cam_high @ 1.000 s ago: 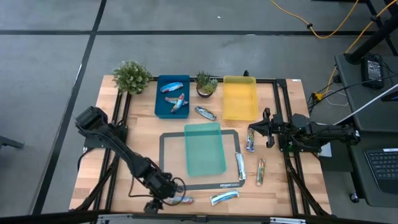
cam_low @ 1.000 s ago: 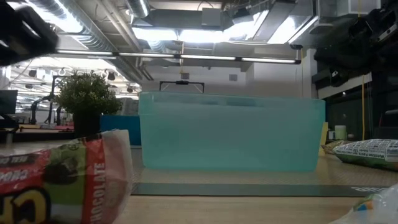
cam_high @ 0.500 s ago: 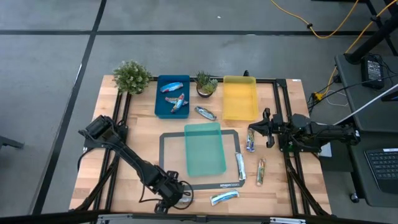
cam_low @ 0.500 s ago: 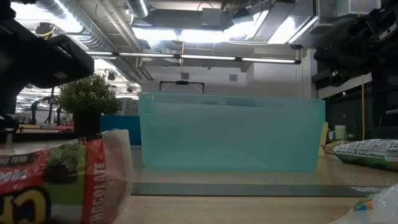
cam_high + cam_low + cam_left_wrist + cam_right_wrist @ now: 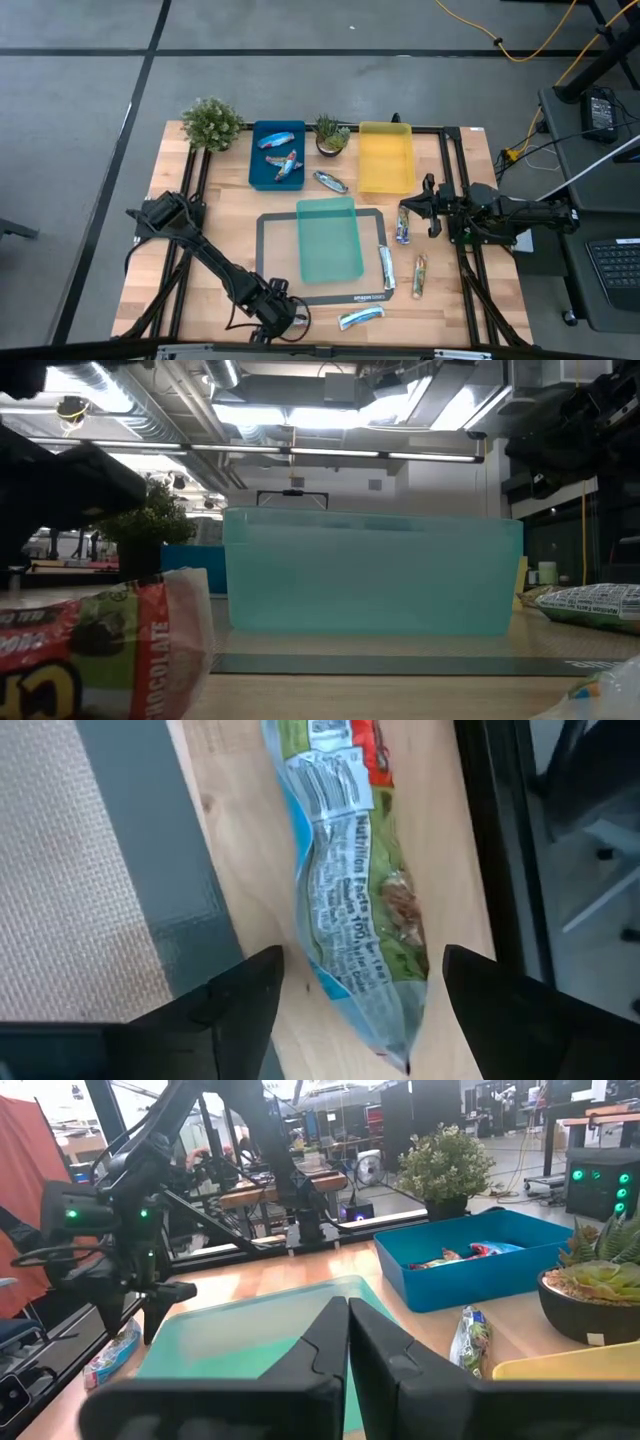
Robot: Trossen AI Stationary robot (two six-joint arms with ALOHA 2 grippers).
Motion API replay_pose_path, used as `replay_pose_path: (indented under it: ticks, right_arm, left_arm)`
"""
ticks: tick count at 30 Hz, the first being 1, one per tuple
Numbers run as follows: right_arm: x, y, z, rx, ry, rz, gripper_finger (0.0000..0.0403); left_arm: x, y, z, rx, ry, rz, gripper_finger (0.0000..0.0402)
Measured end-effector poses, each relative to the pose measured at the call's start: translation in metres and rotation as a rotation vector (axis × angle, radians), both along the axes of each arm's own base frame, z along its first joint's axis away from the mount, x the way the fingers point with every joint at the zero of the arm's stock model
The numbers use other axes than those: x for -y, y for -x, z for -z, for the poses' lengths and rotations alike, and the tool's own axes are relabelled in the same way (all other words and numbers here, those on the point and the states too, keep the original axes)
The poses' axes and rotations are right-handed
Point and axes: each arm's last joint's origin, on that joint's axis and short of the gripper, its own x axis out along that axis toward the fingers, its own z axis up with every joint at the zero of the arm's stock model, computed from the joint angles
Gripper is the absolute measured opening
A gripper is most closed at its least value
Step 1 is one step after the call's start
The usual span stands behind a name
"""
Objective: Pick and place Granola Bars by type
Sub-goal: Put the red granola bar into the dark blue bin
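Note:
One granola bar (image 5: 350,880), in a blue, green and red wrapper, lies flat on the wood by the table's near edge; the low view shows it close up (image 5: 100,655). My left gripper (image 5: 362,960) hangs just above it, open and pointing steeply down, one finger on each side of the bar's end (image 5: 283,318). My right gripper (image 5: 405,212) waits shut at the table's right side (image 5: 347,1350). The blue tray (image 5: 256,165) holds three bars. Several more bars (image 5: 360,318) lie loose on the table.
A teal tray (image 5: 329,240) sits on a dark mat (image 5: 268,255) mid-table. A yellow tray (image 5: 386,160) and two potted plants (image 5: 211,123) stand along the far edge. Loose bars (image 5: 402,230) lie at the mat's right (image 5: 386,268) and near my right gripper.
My left gripper has come down toward the table's near edge and a little rightward, over the bar there, tipping more steeply downward. Its arm has sunk into the low view's upper left. The bar has not moved.

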Motion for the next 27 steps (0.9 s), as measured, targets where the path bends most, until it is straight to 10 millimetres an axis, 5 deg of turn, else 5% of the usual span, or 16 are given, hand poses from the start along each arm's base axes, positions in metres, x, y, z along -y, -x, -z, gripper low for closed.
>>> replay_pose_path:
  ticks: [6,18,27]
  right_arm:
    - [0.000,0.000,0.000,0.000,0.000,0.000,0.0016]
    - [0.000,0.000,0.000,0.000,0.000,0.000,0.0016]
    - [0.000,0.000,0.000,0.000,0.000,-0.001,0.0016]
  left_arm:
    - [0.000,-0.001,0.004,-0.013,-0.006,-0.031,0.0234]
    - [-0.002,-0.001,0.003,-0.027,-0.005,-0.086,0.0082]
    - [-0.015,0.013,-0.035,-0.049,-0.016,-0.107,0.0036]
